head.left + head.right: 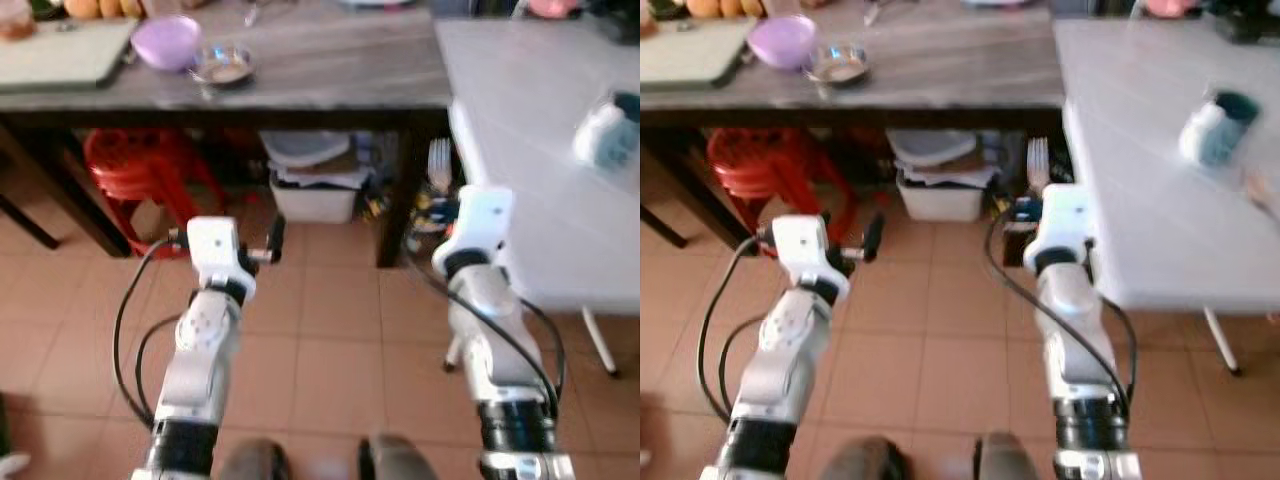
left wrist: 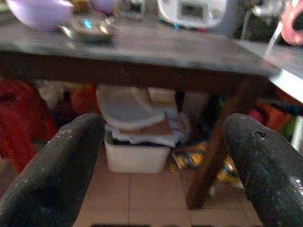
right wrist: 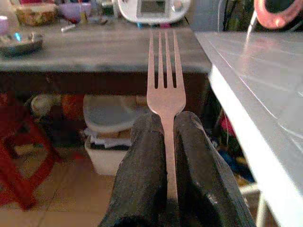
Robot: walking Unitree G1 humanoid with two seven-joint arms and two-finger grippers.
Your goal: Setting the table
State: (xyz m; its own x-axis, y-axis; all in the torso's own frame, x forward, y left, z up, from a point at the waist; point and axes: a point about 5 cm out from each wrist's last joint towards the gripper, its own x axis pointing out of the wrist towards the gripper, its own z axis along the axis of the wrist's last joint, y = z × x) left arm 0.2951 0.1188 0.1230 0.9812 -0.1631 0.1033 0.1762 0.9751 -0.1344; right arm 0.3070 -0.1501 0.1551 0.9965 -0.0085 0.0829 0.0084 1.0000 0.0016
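**Fork in right gripper, both arms raised over tiled floor**

Nearest to me, both silver arms reach forward above the terracotta tiled floor point(image 1: 330, 330). My right gripper point(image 3: 165, 142) has its two black fingers pressed together on the handle of a silver metal fork point(image 3: 164, 80), tines pointing up and away from the wrist. From the head camera the fork point(image 1: 439, 165) stands upright above the right wrist, just beside the near edge of the white table point(image 1: 540, 150) on my right. My left gripper point(image 2: 161, 161) holds nothing; its fingers stand wide apart.

Beyond the arms, under the dark wooden table point(image 1: 320, 70), I note a red plastic stool point(image 1: 135, 170) to the left and a white plastic bin point(image 1: 315, 190) with a pale lid and papers piled on it near the middle.

On the wooden tabletop, towards its left end, sit a lilac plastic bowl point(image 1: 165, 42) and, touching or just beside it, a small shiny metal bowl point(image 1: 222, 65). A pale green cutting board point(image 1: 60, 55) lies further left.

On the white table a white and teal mug point(image 1: 1215, 128) is blurred.
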